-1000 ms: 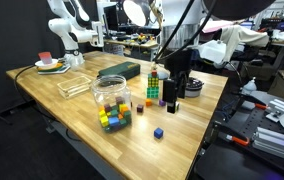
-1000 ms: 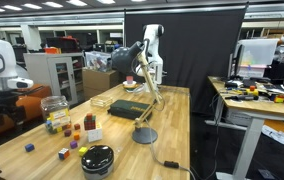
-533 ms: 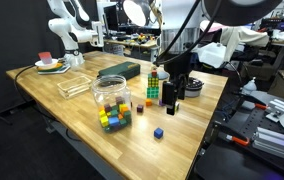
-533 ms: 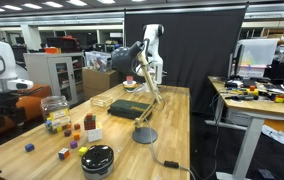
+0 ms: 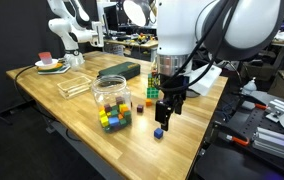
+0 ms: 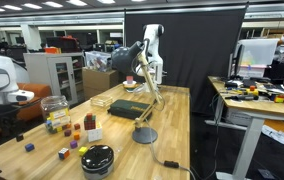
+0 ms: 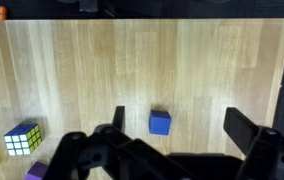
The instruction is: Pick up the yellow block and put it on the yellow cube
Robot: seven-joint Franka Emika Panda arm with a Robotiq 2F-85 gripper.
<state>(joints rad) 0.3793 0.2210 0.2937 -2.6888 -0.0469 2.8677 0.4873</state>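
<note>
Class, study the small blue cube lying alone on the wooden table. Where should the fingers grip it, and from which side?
Grip the small blue cube on two opposite side faces, coming straight down from above. It lies flat on the table with bare wood all round, and its flat faces sit roughly square to the open fingers.

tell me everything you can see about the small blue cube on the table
The small blue cube is a plain, smooth-faced block, plastic by its look. It sits flat on the light wooden tabletop, apart from the other blocks. Only the table touches it. In the wrist view it shows between the fingers of the open gripper; in an exterior view the gripper hangs above it.
</note>
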